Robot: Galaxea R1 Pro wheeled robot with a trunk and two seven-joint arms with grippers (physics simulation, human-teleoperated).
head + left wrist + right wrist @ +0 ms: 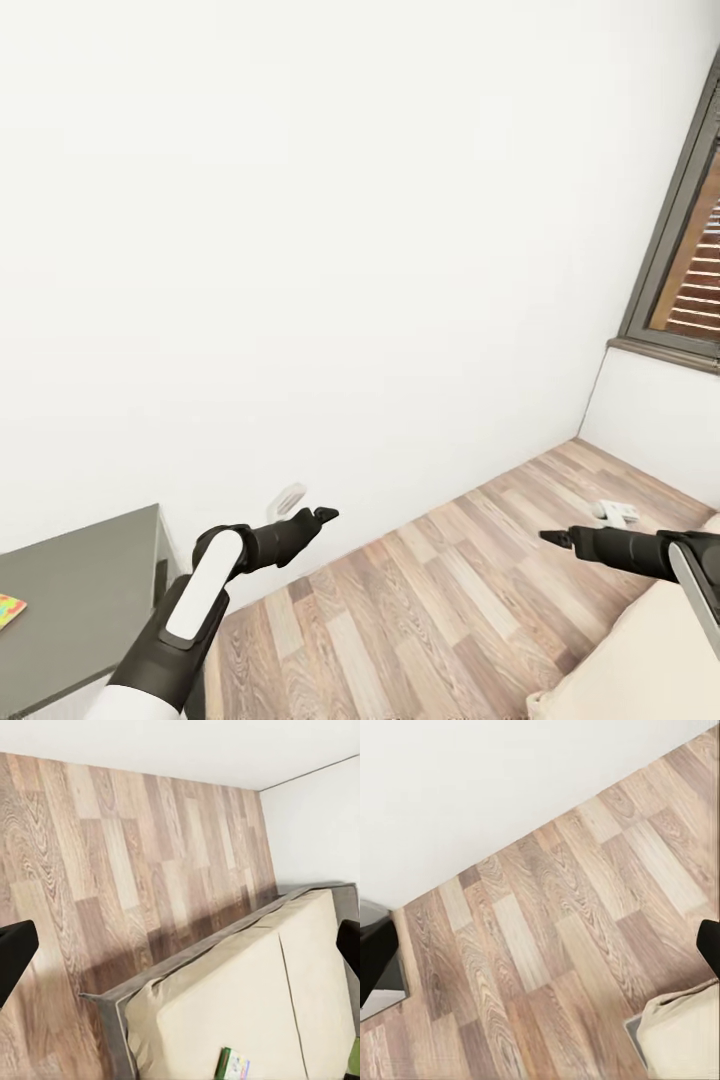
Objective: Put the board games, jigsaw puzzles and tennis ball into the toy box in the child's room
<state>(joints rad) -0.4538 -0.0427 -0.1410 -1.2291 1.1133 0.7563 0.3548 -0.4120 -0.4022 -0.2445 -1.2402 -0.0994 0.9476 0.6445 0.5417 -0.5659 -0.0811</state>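
Both arms are stretched out over the wood plank floor [440, 590], facing a bare white wall [300, 220]. The left gripper [325, 515] hangs above the floor just right of a dark grey surface [80, 590] at the near left; in the left wrist view its two dark fingers [15, 952] sit at opposite edges of the picture, spread wide with nothing between them. The right gripper [552, 537] points left over the floor, and its fingers [375, 952] likewise stand well apart and hold nothing. On the near left edge of the dark grey surface lies a corner of a jigsaw puzzle [10, 608], mostly cut off. The bed [240, 997], with its cream mattress and grey frame, sits on the floor to the right; a pale green-white board game [234, 1064] lies on the mattress. A window frame [680, 240] shows at far right.
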